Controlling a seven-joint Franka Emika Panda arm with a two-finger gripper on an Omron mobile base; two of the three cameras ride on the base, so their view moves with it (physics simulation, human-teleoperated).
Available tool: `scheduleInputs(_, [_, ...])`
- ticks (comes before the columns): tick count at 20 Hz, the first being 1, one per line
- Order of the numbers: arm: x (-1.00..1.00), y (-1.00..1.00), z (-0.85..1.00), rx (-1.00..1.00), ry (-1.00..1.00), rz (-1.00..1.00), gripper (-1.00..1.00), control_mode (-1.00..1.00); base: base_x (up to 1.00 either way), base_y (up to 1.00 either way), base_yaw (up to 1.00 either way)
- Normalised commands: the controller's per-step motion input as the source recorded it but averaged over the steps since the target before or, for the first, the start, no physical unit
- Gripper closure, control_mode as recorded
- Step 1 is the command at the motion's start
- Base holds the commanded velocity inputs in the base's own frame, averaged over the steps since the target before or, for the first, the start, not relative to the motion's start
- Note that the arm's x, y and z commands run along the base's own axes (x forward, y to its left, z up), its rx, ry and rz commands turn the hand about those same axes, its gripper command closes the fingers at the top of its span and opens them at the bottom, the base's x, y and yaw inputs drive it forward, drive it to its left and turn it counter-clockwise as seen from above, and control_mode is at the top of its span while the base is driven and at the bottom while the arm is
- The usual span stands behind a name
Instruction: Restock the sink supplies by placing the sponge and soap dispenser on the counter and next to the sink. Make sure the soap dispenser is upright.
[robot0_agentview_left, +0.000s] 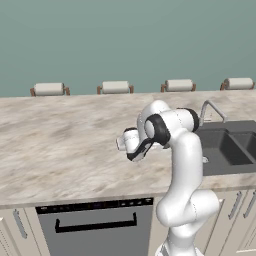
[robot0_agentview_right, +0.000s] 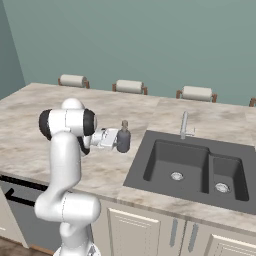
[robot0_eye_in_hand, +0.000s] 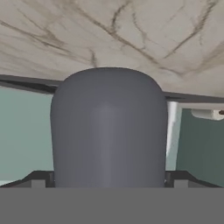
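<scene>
In the right base view the white, smooth-jointed arm rises at lower left and bends over the marbled beige-and-brown stone bench (robot0_agentview_right: 30, 120). Just right of its elbow, left of frame centre, the gripper (robot0_agentview_right: 118, 140) is closed sideways around the soap dispenser (robot0_agentview_right: 123, 138), a squat, rounded grey-blue bottle standing upright with its thin pump nozzle pointing up, held just above the stone. To its right, filling the middle and right, lies the sink (robot0_agentview_right: 192, 167), a dark grey matte double basin with a slim silver faucet (robot0_agentview_right: 184, 125) behind it. In the hand view the bottle's smooth domed body (robot0_eye_in_hand: 109, 131) takes up the centre, pinched between the dark finger tips (robot0_eye_in_hand: 177, 178) at the bottom corners, veined stone at the top.
</scene>
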Motion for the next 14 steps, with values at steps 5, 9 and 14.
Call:
scheduleInputs(5, [0.0, 0.0, -0.37, 0.0, -0.05, 0.0, 1.0, -1.0, 0.0, 0.0, 0.0])
scheduleInputs(9, [0.0, 0.0, -0.36, 0.02, -0.09, 0.0, -1.0, -1.0, 0.0, 0.0, 0.0])
scheduleInputs(14, [0.0, 0.0, -0.1, 0.05, -0.12, 0.0, -1.0, -1.0, 0.0, 0.0, 0.0])
